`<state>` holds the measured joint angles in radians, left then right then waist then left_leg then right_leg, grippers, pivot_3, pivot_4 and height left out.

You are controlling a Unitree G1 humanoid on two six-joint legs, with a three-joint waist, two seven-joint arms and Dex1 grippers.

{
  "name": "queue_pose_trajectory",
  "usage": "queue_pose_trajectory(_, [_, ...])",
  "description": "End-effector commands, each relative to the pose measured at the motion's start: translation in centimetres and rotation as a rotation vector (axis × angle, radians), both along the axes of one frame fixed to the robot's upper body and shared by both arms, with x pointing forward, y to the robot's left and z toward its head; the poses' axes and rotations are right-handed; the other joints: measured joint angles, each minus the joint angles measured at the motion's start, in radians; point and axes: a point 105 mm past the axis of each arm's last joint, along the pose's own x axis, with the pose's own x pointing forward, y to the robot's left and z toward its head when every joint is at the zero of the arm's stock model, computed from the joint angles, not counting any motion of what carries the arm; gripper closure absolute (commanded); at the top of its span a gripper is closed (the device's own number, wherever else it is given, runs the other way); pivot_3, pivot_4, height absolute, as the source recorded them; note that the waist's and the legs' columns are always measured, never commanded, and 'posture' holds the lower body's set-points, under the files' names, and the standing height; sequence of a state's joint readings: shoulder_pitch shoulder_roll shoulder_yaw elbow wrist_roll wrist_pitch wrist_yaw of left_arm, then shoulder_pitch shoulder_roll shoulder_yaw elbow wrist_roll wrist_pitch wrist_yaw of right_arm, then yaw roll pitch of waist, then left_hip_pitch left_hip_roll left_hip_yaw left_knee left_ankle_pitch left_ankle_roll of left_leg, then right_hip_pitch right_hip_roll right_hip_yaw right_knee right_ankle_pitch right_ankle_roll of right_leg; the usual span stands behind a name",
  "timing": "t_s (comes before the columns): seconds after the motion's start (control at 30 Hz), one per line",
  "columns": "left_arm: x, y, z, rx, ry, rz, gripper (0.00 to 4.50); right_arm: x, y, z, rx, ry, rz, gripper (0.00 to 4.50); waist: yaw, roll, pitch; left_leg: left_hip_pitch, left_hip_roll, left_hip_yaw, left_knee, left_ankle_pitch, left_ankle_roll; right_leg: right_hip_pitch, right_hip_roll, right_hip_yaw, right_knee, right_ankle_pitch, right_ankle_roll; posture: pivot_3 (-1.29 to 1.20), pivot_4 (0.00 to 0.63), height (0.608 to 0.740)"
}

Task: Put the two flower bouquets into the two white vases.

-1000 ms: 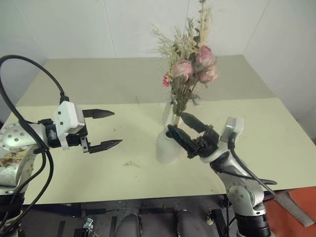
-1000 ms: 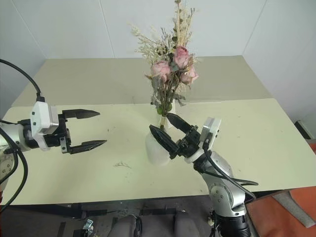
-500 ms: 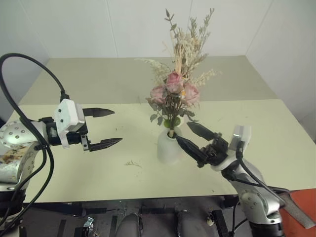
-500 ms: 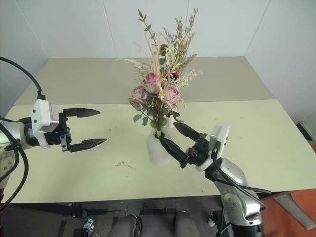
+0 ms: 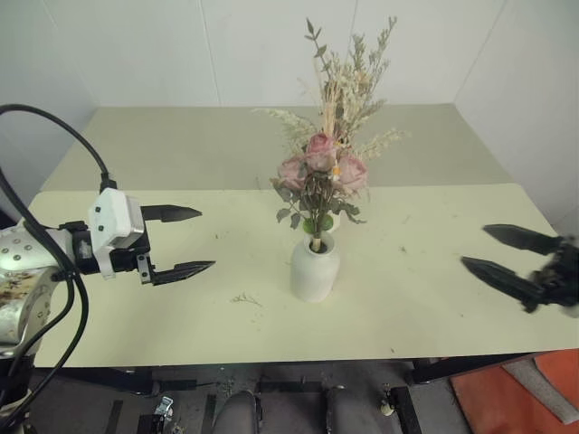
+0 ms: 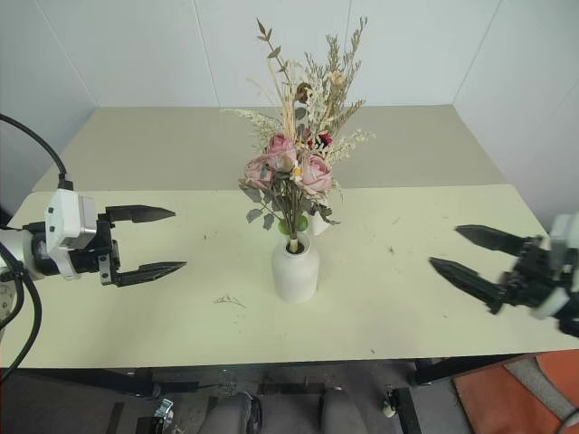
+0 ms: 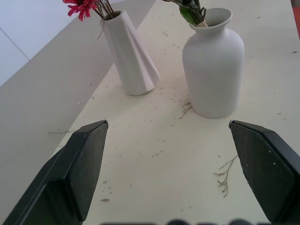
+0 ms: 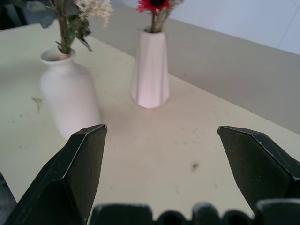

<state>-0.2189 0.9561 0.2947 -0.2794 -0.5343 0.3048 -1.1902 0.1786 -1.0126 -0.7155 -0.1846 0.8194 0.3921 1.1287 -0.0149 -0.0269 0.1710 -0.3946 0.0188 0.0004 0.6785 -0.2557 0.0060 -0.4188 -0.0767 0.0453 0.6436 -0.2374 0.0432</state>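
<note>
No readable text or labels.

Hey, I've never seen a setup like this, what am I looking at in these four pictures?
It is a two-armed robot at a pale table. Two pictures come from cameras in its head, looking down over the arms. The other two come from a camera on each wrist, so the black wedges at the bottom are that gripper's own fingers. The left gripper and the right gripper are both open and hold nothing. On the table, the fat vase holds the rose bouquet. Behind it, the slim vase holds the daisies.
</note>
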Motion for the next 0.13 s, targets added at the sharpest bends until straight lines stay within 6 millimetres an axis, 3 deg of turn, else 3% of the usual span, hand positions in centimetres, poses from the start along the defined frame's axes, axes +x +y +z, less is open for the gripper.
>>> queue_pose_trajectory(0.03, [-0.4, 0.3, 0.9, 0.011, -0.042, 0.005, 0.0, -0.9, -2.3, 1.5, -0.069, -0.004, -0.055, 0.04, -0.001, 0.0, 0.0, 0.0, 0.0, 0.0, 0.0, 0.0, 0.0, 0.0, 0.0, 0.0, 0.0, 0.0, 0.0, 0.0, 0.15, 0.74])
queue_pose_trajectory(0.13, [-0.4, 0.6, 0.9, 0.012, -0.041, 0.016, 0.0, -1.4, -3.6, 1.9, -0.118, 0.007, -0.094, 0.04, -0.001, 0.0, 0.0, 0.0, 0.0, 0.0, 0.0, 0.0, 0.0, 0.0, 0.0, 0.0, 0.0, 0.0, 0.0, 0.0, 0.15, 0.74])
